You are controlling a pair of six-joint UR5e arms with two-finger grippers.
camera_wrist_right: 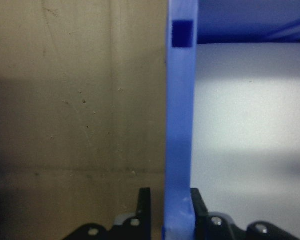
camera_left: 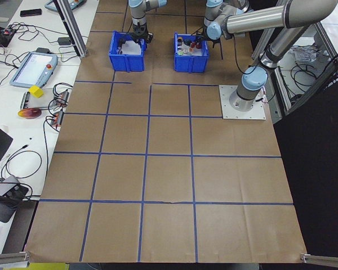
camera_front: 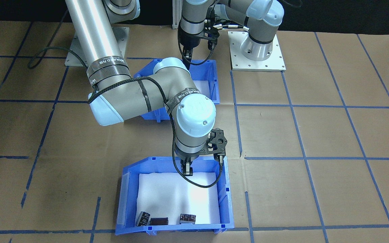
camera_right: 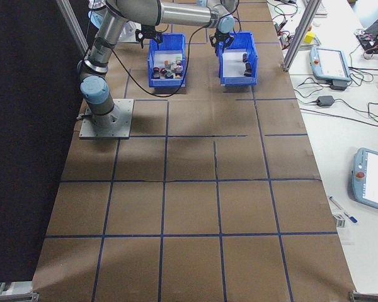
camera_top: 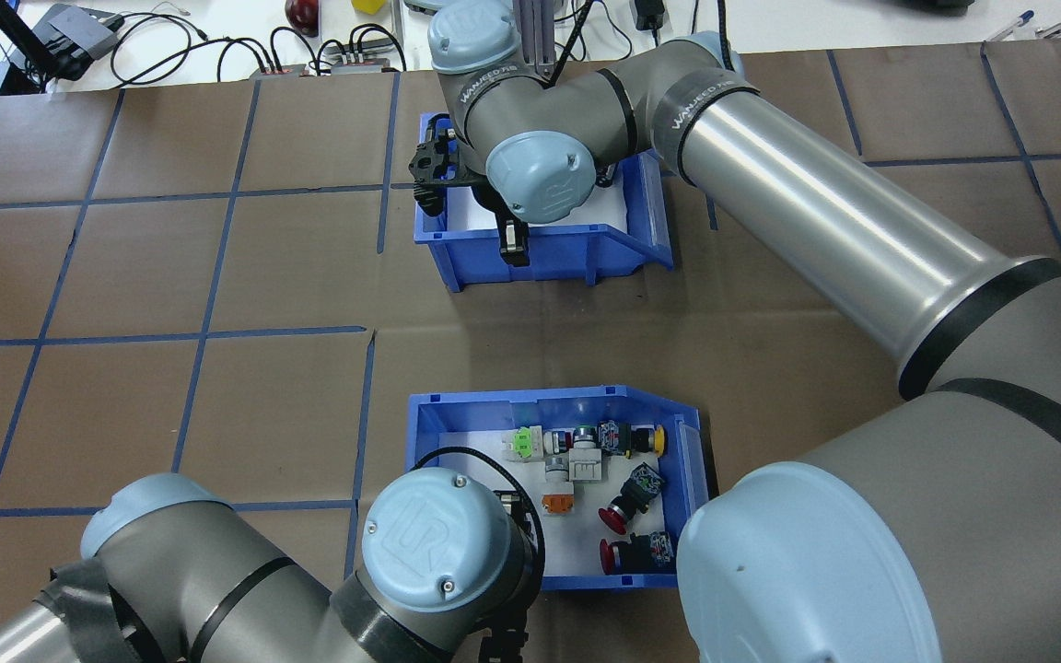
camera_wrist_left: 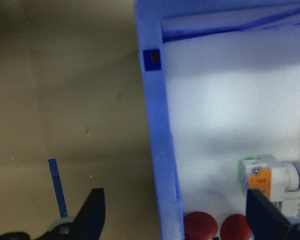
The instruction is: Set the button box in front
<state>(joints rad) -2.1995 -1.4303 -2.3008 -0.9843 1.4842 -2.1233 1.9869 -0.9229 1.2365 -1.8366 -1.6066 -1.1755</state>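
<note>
Overhead exterior: blue button box [camera_top: 692, 460] (white-lined, coloured switches); left end effector [camera_wrist_left: 172, 220] gapes astride its wall, ungripped.

From my remote station I see the button box [camera_top: 692, 451] in bright blue with a white lining, its switches capped red, orange, green and yellow; the second bin [camera_front: 226, 199] is the same blue over white, holding small black blocks [camera_front: 159, 221]; the tabletop [camera_front: 316, 135] is brown paper gridded in blue tape; both arms are silver-grey with pale blue joint caps; the fingers [camera_wrist_left: 92, 215] are black.
</note>
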